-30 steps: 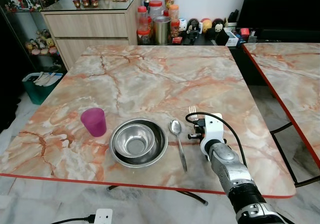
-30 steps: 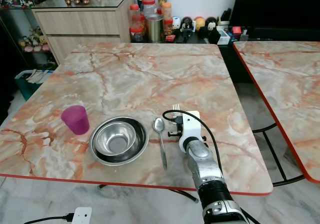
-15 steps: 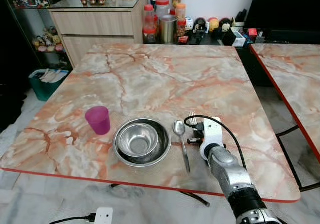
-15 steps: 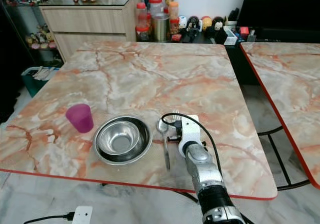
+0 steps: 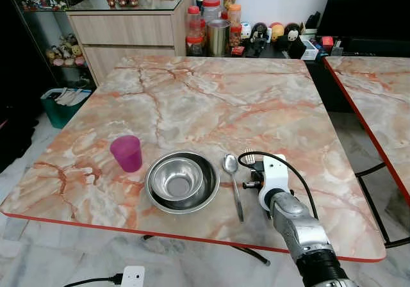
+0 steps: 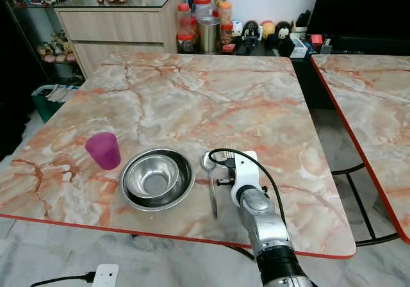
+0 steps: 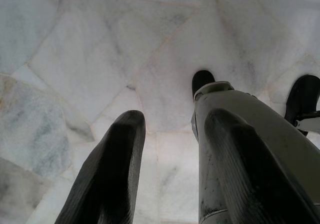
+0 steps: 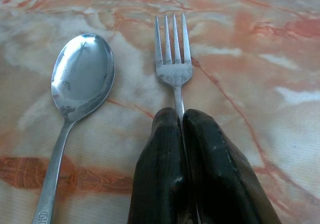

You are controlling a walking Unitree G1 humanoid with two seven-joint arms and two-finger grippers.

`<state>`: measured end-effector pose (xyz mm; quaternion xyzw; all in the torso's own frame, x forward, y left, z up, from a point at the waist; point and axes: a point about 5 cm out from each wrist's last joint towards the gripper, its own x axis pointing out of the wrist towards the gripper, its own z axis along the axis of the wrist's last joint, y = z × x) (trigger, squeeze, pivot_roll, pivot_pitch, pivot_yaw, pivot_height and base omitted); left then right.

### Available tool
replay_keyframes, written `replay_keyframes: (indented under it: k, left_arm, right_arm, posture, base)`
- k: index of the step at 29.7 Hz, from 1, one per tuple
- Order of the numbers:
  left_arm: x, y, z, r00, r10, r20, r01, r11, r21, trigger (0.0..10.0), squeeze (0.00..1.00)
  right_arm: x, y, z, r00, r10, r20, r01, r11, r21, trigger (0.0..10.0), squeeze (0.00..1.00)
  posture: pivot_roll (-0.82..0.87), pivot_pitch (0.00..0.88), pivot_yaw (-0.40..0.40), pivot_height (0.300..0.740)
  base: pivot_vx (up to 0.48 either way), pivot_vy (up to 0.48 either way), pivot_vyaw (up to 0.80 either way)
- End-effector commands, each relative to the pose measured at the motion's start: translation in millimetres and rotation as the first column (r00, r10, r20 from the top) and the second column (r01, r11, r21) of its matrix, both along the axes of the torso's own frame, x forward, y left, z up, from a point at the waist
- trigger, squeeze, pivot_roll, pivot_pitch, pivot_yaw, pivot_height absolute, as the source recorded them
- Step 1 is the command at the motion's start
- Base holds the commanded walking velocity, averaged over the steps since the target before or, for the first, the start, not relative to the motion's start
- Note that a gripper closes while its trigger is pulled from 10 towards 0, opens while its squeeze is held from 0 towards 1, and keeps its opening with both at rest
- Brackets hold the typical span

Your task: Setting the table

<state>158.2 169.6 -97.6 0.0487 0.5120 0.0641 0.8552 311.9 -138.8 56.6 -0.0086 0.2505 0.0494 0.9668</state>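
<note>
Fork (image 8: 173, 66): flat on marble table (image 5: 211, 101), just right of spoon (image 8: 80, 84), long axis parallel to it, tines pointing away from table's near edge. Right gripper (image 8: 182, 129): fingers pressed together, pinching fork handle. Steel bowl (image 5: 182, 181) left of spoon, purple cup (image 5: 127, 153) farther left.

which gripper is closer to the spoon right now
Right. The right gripper is shut on the fork, which lies on the table just beside the spoon. The left gripper hangs over the floor tiles, away from the tabletop.
</note>
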Motion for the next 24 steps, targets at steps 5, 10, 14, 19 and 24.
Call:
replay_keyframes:
  k: [5, 10, 14, 19, 24]
  left_arm:
    - [-7.3, -0.2, -3.2, 0.999, -0.001, -0.037, 0.001, 1.000, -0.002, 10.0, 0.00]
    - [-7.6, -0.2, -3.3, 0.999, 0.000, -0.038, 0.000, 1.000, -0.002, 10.0, 0.00]
    - [-7.8, -0.4, -3.4, 0.999, -0.001, -0.039, 0.001, 1.000, -0.002, 10.0, 0.00]
    - [-7.6, -0.5, -3.3, 0.999, 0.000, -0.039, 0.000, 1.000, -0.003, 10.0, 0.00]
    - [-7.5, -0.6, -3.3, 0.999, 0.001, -0.039, -0.001, 1.000, -0.004, 10.0, 0.00]
  right_arm:
    - [-6.1, 3.7, -3.6, 1.000, 0.013, -0.020, -0.013, 1.000, -0.002, 10.0, 0.00]
    - [-7.4, 5.2, -4.4, 1.000, 0.015, -0.025, -0.014, 1.000, 0.004, 10.0, 0.47]
    - [-9.0, 4.8, -4.6, 0.999, 0.012, -0.030, -0.011, 1.000, 0.005, 10.0, 0.73]
    - [-9.1, 3.1, -3.3, 1.000, 0.007, -0.027, -0.007, 1.000, 0.006, 10.0, 1.00]
    - [-8.9, 2.6, -2.3, 1.000, 0.005, -0.024, -0.005, 1.000, 0.005, 10.0, 1.00]
  posture:
    - [0.02, 0.000, 0.010, 0.740]
    - [0.02, 0.000, 0.009, 0.740]
    - [0.02, 0.000, 0.009, 0.740]
    - [0.02, 0.000, 0.007, 0.740]
    - [0.02, 0.000, 0.006, 0.740]
  base:
    - [0.000, 0.000, 0.00]
    - [0.000, 0.000, 0.00]
    - [0.000, 0.000, 0.00]
    - [0.000, 0.000, 0.00]
    - [0.000, 0.000, 0.00]
